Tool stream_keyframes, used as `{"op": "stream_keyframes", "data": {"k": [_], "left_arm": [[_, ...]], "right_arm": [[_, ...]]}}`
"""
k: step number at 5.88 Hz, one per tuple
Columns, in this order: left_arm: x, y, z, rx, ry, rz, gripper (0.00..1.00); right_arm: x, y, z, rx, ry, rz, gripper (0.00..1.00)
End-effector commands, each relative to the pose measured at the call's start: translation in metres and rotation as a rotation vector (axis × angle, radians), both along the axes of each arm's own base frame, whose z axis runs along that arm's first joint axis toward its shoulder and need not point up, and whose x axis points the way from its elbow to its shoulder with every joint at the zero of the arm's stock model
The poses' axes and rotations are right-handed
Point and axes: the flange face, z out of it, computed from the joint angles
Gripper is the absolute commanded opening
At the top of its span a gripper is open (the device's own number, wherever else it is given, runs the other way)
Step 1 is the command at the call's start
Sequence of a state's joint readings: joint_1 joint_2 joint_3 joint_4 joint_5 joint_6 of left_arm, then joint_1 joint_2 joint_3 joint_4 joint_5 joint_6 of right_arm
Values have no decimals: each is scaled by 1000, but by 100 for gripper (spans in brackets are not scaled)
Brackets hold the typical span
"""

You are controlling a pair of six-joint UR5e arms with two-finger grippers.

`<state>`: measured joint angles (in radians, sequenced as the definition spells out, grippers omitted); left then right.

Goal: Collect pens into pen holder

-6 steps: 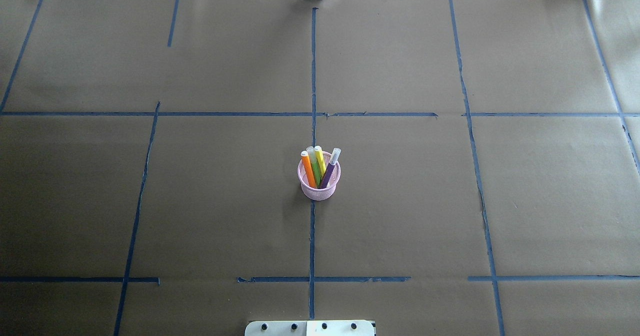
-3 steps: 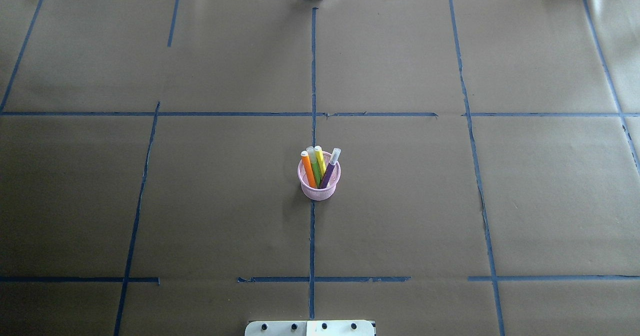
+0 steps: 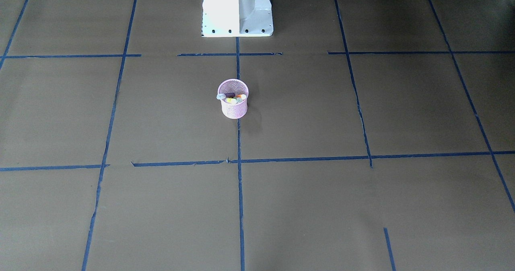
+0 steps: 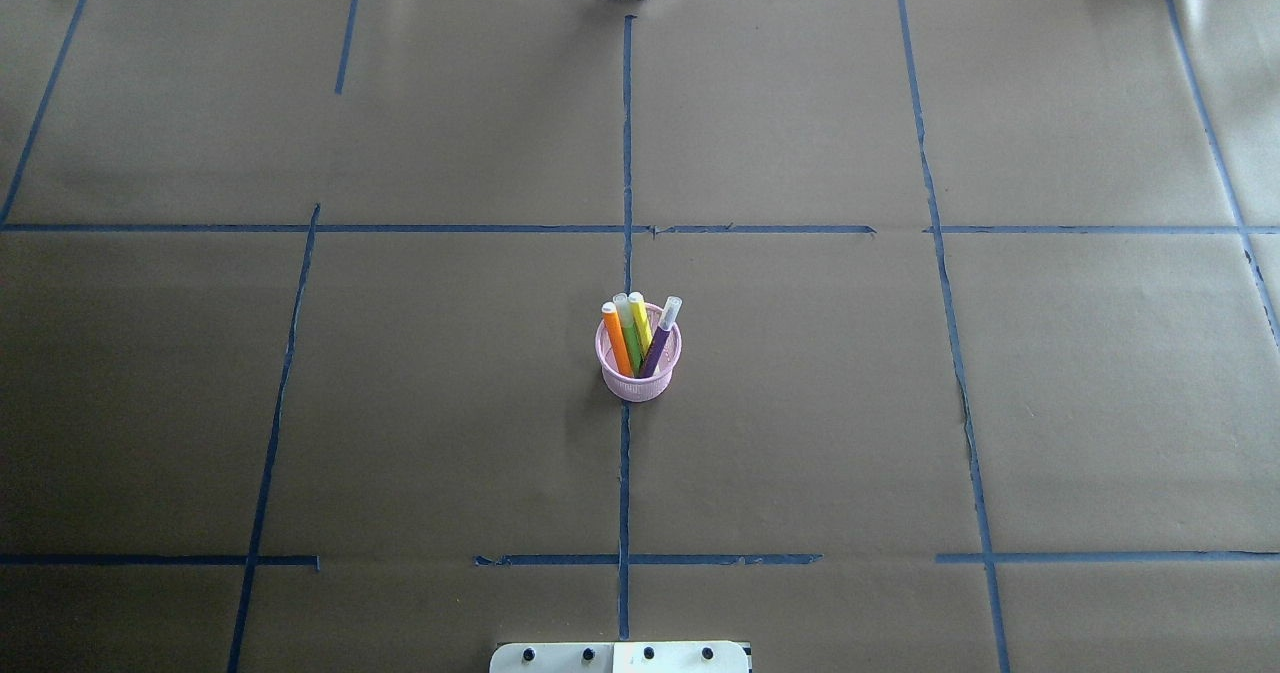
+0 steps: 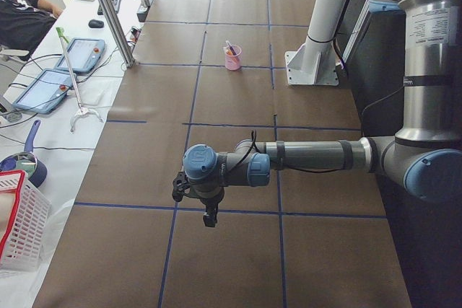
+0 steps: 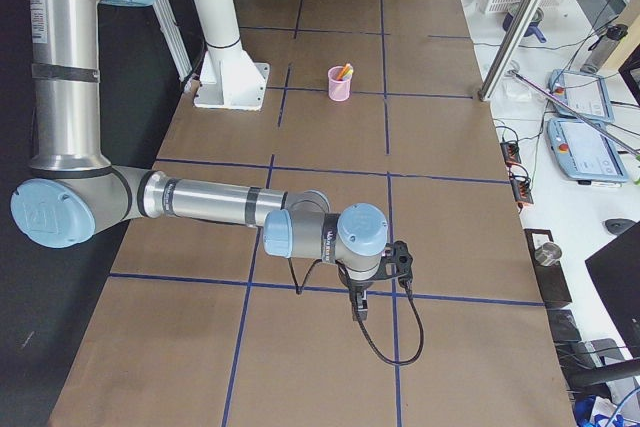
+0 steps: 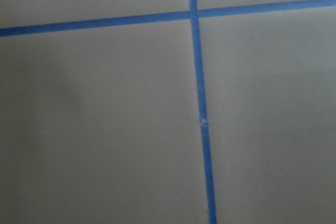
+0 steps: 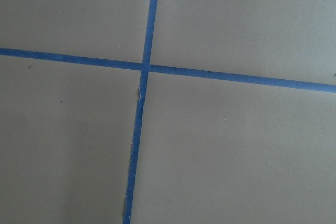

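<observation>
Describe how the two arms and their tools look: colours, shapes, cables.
Both arms are silver-grey tubes with rounded light-blue joint caps. The left arm has a thin black cable arching over its wrist, and the left tool is small and black. The right tool looks alike, and a long black cable loops down beside it from the right arm.

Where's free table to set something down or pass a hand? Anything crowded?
Bare paper on every side of the pen holder: the tape squares to its left and right, the strip toward the base plate, and the far half. Crowded only inside the holder, four pens. Toward either end the left gripper and right gripper hang over the paper.
</observation>
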<state>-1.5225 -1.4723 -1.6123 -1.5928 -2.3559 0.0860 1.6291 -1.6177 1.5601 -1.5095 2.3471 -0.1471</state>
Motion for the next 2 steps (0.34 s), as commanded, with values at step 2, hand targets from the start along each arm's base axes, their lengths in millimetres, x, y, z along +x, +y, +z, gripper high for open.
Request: {"op": "stream_keyframes", "data": {"k": [2], "left_arm": [[-1,-1,0,2,-12,0,100]], "right_arm": [[0,0,0,1,2,-1,100]]}}
